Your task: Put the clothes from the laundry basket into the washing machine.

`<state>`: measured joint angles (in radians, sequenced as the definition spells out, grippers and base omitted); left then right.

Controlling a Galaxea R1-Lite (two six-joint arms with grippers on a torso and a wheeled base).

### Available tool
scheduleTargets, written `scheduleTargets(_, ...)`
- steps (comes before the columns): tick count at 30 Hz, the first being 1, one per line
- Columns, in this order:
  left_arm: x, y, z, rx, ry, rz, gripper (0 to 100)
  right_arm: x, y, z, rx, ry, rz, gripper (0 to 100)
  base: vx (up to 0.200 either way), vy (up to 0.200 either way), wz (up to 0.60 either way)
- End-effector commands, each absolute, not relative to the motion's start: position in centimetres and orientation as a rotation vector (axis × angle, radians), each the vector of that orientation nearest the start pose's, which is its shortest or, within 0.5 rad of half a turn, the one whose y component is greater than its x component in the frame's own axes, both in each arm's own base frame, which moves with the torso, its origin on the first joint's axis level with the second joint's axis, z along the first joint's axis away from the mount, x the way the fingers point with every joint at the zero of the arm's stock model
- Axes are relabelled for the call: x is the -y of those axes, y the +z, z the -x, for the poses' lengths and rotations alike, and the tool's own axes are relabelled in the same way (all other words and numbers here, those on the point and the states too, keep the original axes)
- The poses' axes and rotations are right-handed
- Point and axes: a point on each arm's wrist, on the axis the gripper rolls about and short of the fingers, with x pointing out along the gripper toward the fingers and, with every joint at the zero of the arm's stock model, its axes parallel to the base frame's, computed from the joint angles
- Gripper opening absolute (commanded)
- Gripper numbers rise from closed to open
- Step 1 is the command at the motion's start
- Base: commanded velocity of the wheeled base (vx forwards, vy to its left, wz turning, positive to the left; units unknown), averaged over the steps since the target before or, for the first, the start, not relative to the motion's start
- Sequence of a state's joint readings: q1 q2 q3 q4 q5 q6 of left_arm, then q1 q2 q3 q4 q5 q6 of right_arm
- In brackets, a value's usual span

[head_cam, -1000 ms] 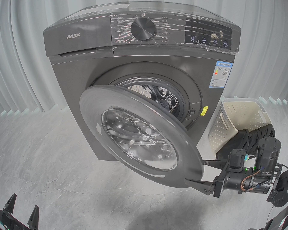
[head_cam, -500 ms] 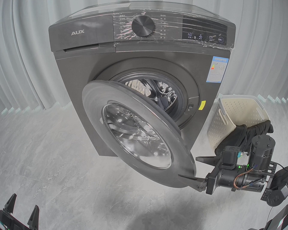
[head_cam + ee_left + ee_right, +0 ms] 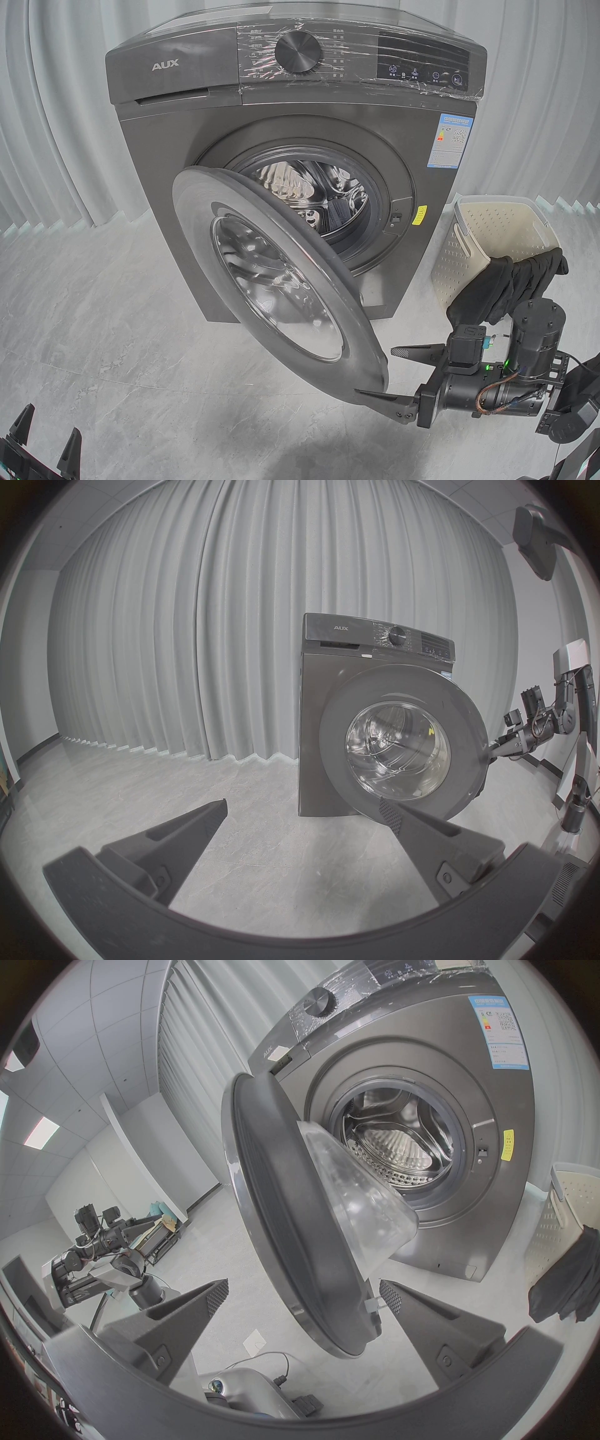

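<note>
Left gripper (image 3: pixel 49 425) sat low at the far left above the floor (image 3: pixel 125 350), fingers spread wide, nothing held. Washing machine (image 3: pixel 187 144) stood at centre before a pleated grey curtain (image 3: pixel 50 125). Its round door (image 3: pixel 275 281) stood swung partway out, with the drum (image 3: pixel 312 187) exposed behind it. Right gripper (image 3: pixel 389 374) was at the door's free edge, jaws wide apart with the rim between them. Contact with the rim could not be judged; nothing was clamped. Laundry basket (image 3: pixel 500 231) stood on the floor just right of the machine. Dark clothes (image 3: pixel 506 284) were draped over its near rim
</note>
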<state>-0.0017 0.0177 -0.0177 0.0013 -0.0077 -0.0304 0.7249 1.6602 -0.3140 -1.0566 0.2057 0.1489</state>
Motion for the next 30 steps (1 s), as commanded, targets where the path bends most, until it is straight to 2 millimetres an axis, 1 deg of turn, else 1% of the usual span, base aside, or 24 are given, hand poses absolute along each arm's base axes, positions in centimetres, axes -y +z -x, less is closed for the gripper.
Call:
scheduleTargets(1, 0.0, 7.6, 2.3, 0.001, -0.009, 0.031, 100, -15.4, 13.4, -16.9, -0.283, 0.904, -0.088, 100, 0.000, 0.000, 0.00)
scheduleTargets(2, 0.0, 7.6, 2.3, 0.001, -0.009, 0.031, 100, -15.3, 13.5, -16.8, -0.276, 0.905, -0.090, 100, 0.000, 0.000, 0.00)
scheduleTargets(3, 0.0, 7.6, 2.3, 0.000, -0.009, 0.029, 100, -14.9, 14.6, -16.4, -0.232, 0.909, -0.115, 100, 0.000, 0.000, 0.00)
scheduleTargets(4, 0.0, 7.6, 2.3, 0.000, -0.009, 0.029, 100, -14.8, 14.9, -16.3, -0.217, 0.909, -0.127, 100, 0.000, 0.000, 0.00)
scheduleTargets(5, 0.0, 7.6, 2.3, 0.001, -0.009, 0.029, 100, -14.4, 15.8, -16.1, -0.192, 0.906, -0.169, 100, 0.000, 0.000, 0.00)
scheduleTargets(7, 0.0, 7.6, 2.3, 0.001, -0.009, 0.028, 100, -14.3, 16.4, -16.1, -0.174, 0.898, -0.190, 100, 0.000, 0.000, 0.00)
scheduleTargets(9, 0.0, 7.6, 2.3, 0.001, -0.009, 0.028, 100, -13.5, 17.2, -17.5, -0.143, 0.836, -0.213, 100, 0.000, 0.000, 0.00)
scheduleTargets(11, 0.0, 7.6, 2.3, 0.001, -0.009, 0.028, 100, -12.7, 17.3, -18.4, -0.129, 0.791, -0.215, 100, 0.000, 0.000, 0.00)
scheduleTargets(13, 0.0, 7.6, 2.3, 0.000, -0.009, 0.029, 100, -12.6, 17.1, -19.2, -0.139, 0.764, -0.216, 100, 0.000, 0.000, 0.00)
scheduleTargets(14, 0.0, 7.6, 2.3, 0.000, -0.009, 0.029, 100, -12.6, 17.0, -19.3, -0.140, 0.762, -0.216, 100, 0.000, 0.000, 0.00)
scheduleTargets(15, 0.0, 7.6, 2.3, 0.001, -0.009, 0.028, 100, -12.8, 16.5, -20.0, -0.161, 0.744, -0.214, 100, 0.000, 0.000, 0.00)
scheduleTargets(18, 0.0, 7.6, 2.3, 0.000, -0.009, 0.029, 100, -12.8, 15.6, -21.2, -0.193, 0.712, -0.206, 100, 0.000, 0.000, 0.00)
scheduleTargets(19, 0.0, 7.6, 2.3, 0.001, -0.009, 0.028, 100, -12.9, 14.9, -21.6, -0.217, 0.701, -0.200, 100, 0.000, 0.000, 0.00)
scheduleTargets(21, 0.0, 7.6, 2.3, 0.000, -0.009, 0.029, 100, -13.2, 14.1, -21.8, -0.251, 0.704, -0.192, 100, 0.000, 0.000, 0.00)
scheduleTargets(22, 0.0, 7.6, 2.3, 0.001, -0.009, 0.029, 100, -13.2, 14.1, -21.8, -0.253, 0.704, -0.191, 100, 0.000, 0.000, 0.00)
scheduleTargets(24, 0.0, 7.6, 2.3, 0.000, -0.009, 0.029, 100, -13.5, 13.1, -22.0, -0.289, 0.701, -0.177, 100, 0.000, 0.000, 0.00)
scheduleTargets(28, 0.0, 7.6, 2.3, 0.000, -0.009, 0.029, 100, -14.1, 12.2, -22.1, -0.312, 0.680, -0.141, 100, 0.000, 0.000, 0.00)
scheduleTargets(30, 0.0, 7.6, 2.3, 0.000, -0.009, 0.029, 100, -14.4, 12.0, -21.6, -0.322, 0.697, -0.130, 100, 0.000, 0.000, 0.00)
